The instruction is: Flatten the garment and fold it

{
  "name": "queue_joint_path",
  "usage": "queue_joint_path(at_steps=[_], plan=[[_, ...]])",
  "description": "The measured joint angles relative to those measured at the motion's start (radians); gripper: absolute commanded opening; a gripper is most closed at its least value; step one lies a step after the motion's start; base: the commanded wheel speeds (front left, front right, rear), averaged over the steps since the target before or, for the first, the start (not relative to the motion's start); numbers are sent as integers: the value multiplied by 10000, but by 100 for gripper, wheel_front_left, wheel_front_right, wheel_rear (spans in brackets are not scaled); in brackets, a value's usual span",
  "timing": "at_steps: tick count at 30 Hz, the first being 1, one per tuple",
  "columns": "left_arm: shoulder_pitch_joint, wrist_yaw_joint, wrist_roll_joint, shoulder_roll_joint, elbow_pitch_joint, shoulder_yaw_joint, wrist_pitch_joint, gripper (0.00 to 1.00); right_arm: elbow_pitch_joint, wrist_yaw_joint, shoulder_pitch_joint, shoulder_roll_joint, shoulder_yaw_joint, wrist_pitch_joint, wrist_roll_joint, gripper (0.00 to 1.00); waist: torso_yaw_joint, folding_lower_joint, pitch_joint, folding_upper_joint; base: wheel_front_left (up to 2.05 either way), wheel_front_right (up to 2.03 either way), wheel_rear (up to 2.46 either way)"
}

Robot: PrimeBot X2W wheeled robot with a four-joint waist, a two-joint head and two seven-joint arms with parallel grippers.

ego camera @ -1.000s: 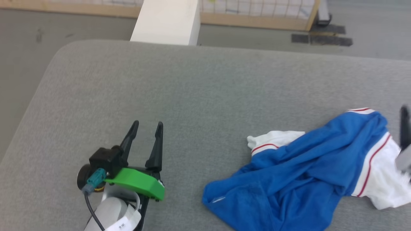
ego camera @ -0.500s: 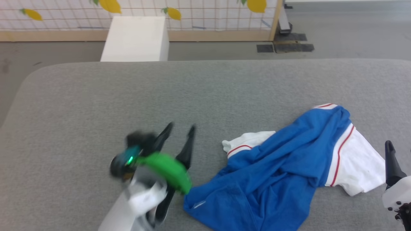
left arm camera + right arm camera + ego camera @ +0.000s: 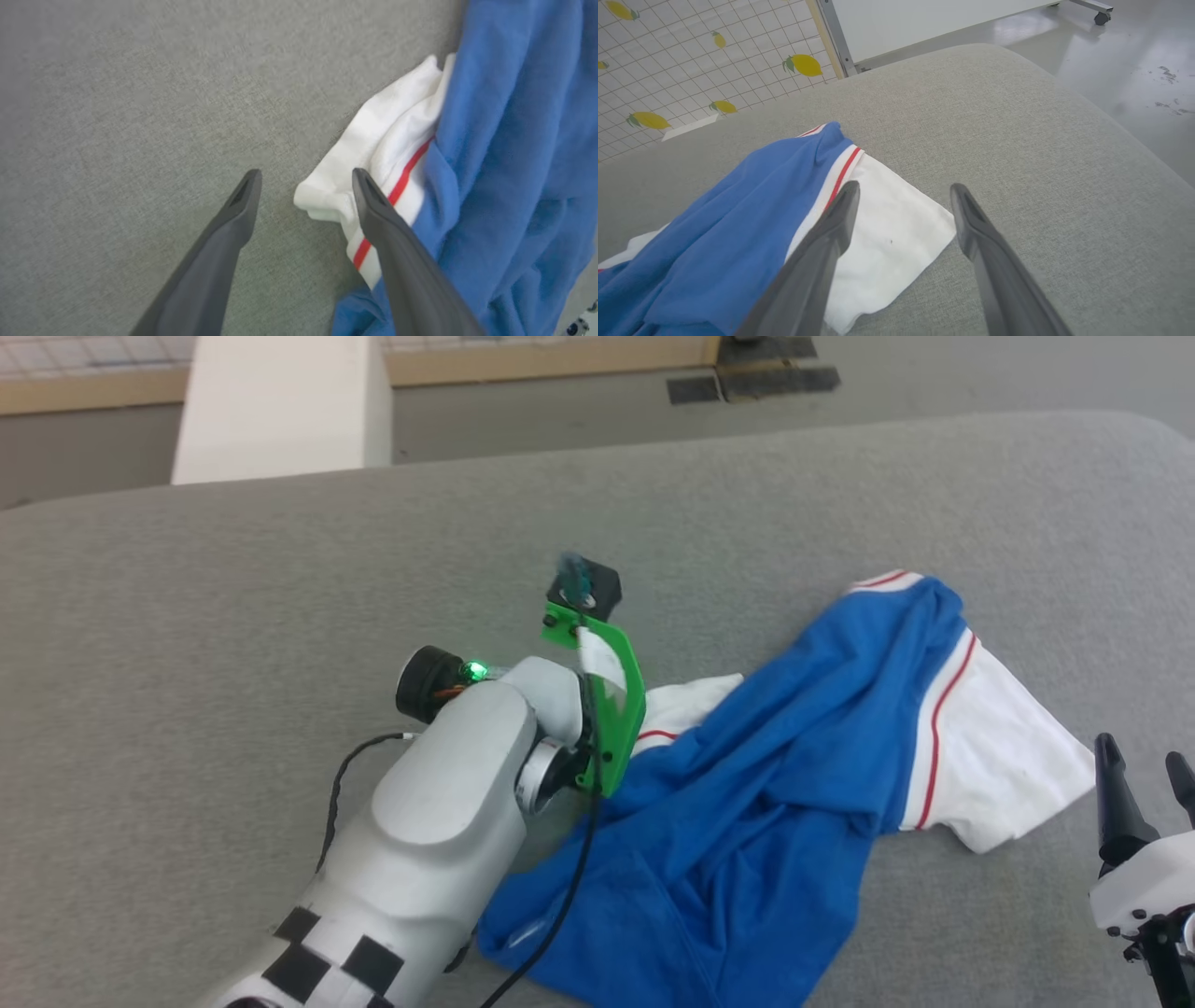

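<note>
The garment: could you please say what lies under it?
The garment lies crumpled directly on the grey padded surface, which shows beside it. Anything beneath its bunched folds is covered and cannot be seen.

In the head view, the grey padded surface (image 3: 233, 569) lies bare across the upper half and the left of the frame, leaving open room there. The crumpled garment (image 3: 747, 784) covers the centre to lower right. The left forearm (image 3: 448, 812) slants across the lower centre, its black cable (image 3: 568, 882) draped over the blue cloth. In the left wrist view, the left gripper (image 3: 306, 175) has its 2 fingers spread. Bare surface lies to their left, and a bunched white sleeve (image 3: 373, 140) reaches into the gap from the right. At the head view's lower right, the right gripper (image 3: 1144, 756) stands spread, with the tip of the other white sleeve (image 3: 990, 756) right beside its near finger. A white block (image 3: 271, 406) stands beyond the far edge, upper left.
</note>
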Motion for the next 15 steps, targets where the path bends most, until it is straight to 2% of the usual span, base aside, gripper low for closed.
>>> queue_joint_path(at_steps=[8,9,10,15], plan=[[-255,-190,186,-21,846,-894,1618,100,278,0,-24,2,-127,-221,73,100,-443,0,532,0,0,0,0],[-279,-267,184,-15,834,-938,1707,40,313,0,-42,2,-148,-267,73,100,-460,0,571,0,0,0,0],[-281,-360,117,-12,811,-947,1732,0,349,0,-84,2,-151,-282,73,100,-460,0,595,0,0,0,0],[-105,-512,-520,-96,546,-842,1312,0,506,0,-177,0,-44,-362,75,100,-298,0,562,0,0,0,0]])
